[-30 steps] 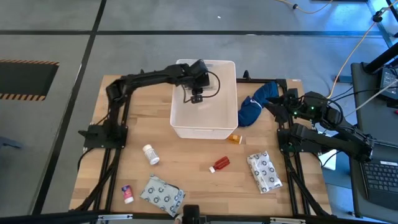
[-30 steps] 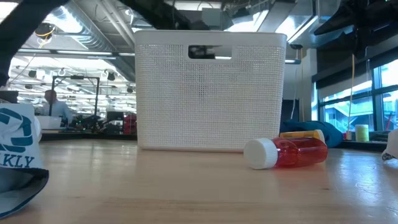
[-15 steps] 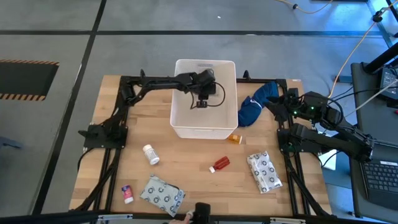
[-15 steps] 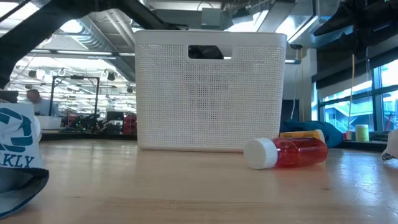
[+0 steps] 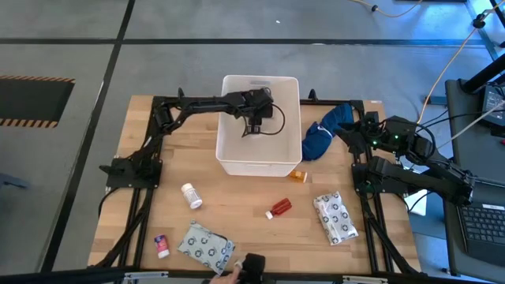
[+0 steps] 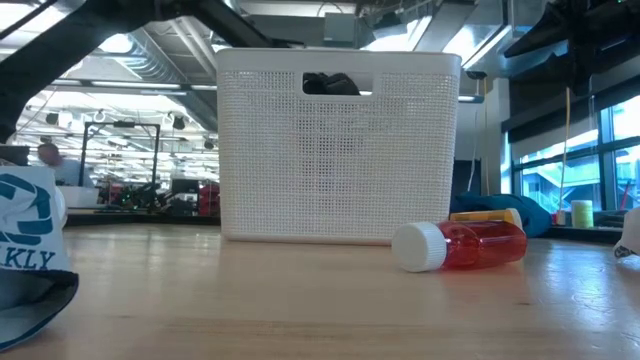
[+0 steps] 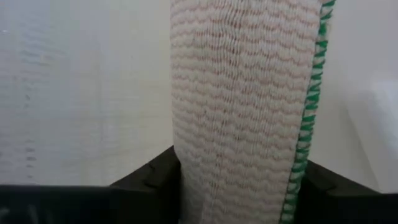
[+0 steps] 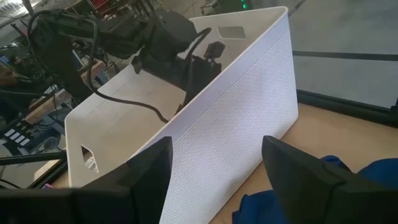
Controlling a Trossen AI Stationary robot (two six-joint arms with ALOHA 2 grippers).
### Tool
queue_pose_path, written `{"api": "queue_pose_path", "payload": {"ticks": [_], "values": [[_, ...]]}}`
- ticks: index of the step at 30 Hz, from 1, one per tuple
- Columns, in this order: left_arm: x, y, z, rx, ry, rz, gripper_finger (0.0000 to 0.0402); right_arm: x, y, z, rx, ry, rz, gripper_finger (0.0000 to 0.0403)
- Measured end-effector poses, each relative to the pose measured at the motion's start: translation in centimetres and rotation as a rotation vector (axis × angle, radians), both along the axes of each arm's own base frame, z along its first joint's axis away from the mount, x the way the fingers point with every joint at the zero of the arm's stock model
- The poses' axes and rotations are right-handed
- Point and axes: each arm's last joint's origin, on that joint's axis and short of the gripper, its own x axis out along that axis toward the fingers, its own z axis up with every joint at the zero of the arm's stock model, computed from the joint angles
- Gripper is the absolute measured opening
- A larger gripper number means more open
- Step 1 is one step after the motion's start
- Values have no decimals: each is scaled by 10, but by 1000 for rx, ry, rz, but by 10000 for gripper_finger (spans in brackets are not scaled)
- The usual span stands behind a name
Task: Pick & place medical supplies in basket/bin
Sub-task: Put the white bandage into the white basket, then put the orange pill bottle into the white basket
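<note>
The white bin [image 5: 260, 163] stands at the table's far middle. My left gripper [image 5: 254, 128] reaches down inside it, and shows dark through the handle slot in the low view [image 6: 330, 84]. A beige bandage roll [image 7: 249, 106] with a green stitched edge stands between its fingers. Lying on the table are a white pill bottle [image 5: 192, 196], a red vial [image 5: 278, 208], an orange vial [image 5: 297, 175], two dotted packets [image 5: 207, 244] [image 5: 335, 217] and a small tube [image 5: 161, 245]. My right gripper [image 8: 217, 168] waits open at the right, beside the bin. My left gripper has the bandage roll between its two fingers, one finger [image 7: 155, 180] at each side of the roll [image 7: 186, 174]. The fingers slant down into the bin from its left side. Whether the roll rests on the bin's floor cannot be told.
A dark blue cloth bundle [image 5: 323, 134] lies against the bin's right wall. The black arm frames [image 5: 130, 170] [image 5: 371, 181] run along both table sides. Bare wood lies between the bin and the loose items near the front edge.
My left gripper has gone down into the bin and a little toward its far right, and its wrist has rolled. It shows larger in the handle slot of the low view now.
</note>
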Motion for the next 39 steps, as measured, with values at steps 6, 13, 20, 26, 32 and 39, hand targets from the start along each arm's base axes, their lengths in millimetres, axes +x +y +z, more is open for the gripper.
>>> {"api": "queue_pose_path", "payload": {"ticks": [6,13,20,26,32,39], "values": [[7,1,21,42,-27,8,233,0,0,0,1,-2,0,248],[6,3,32,100,0,57,242,0,0,0,1,-1,0,248],[3,-11,52,206,34,100,240,1,2,0,7,-3,63,248],[-10,-45,124,235,-193,106,231,3,4,0,-115,58,202,248],[-47,-93,211,45,-605,109,224,7,4,-17,-88,272,296,248],[-91,-135,271,-170,-888,50,222,25,7,-27,-45,372,414,246]]}}
